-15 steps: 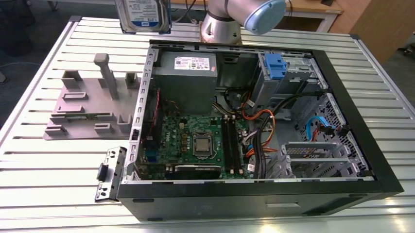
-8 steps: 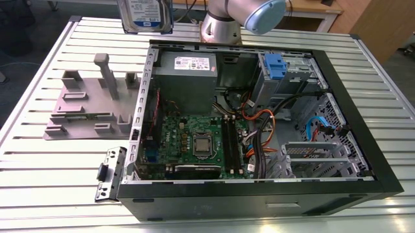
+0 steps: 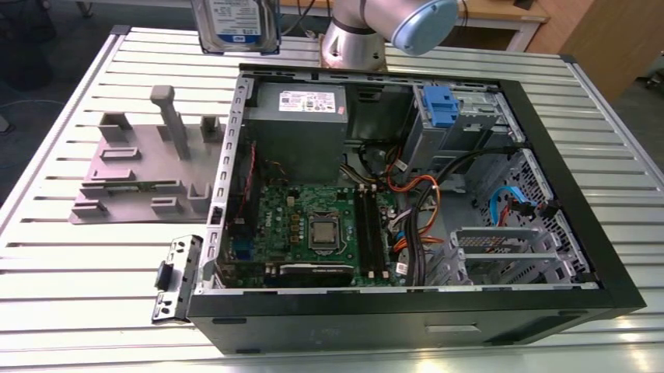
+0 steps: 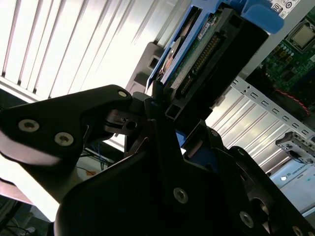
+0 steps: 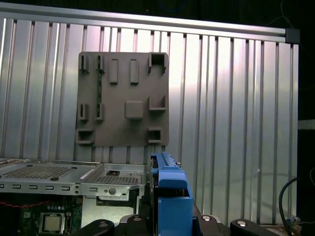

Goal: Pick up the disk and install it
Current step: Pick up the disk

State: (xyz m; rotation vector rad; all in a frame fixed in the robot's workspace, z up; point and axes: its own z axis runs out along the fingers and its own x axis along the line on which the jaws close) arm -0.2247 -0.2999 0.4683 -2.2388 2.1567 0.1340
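Note:
The disk (image 3: 236, 23) hangs in the air above the far edge of the table, label side toward the exterior camera, its top cut off by the picture's edge. It has a silver body, a white-and-blue label and a blue bracket round its edges. In the second wrist view my gripper (image 4: 162, 118) is shut on the disk (image 4: 206, 54), whose circuit board and connector edge are right beside the black fingers (image 4: 98, 113). The first wrist view looks along the disk's blue bracket (image 5: 170, 191), held edge-on in my gripper (image 5: 170, 222).
An open black computer case (image 3: 565, 163) lies on the slatted metal table (image 3: 62, 256), with motherboard, cables, a grey box (image 3: 301, 116) and a blue drive bay (image 3: 441, 105) inside. A grey stand with posts (image 3: 145, 167) sits on the exterior view's left. A small metal bracket (image 3: 176, 276) lies near the case.

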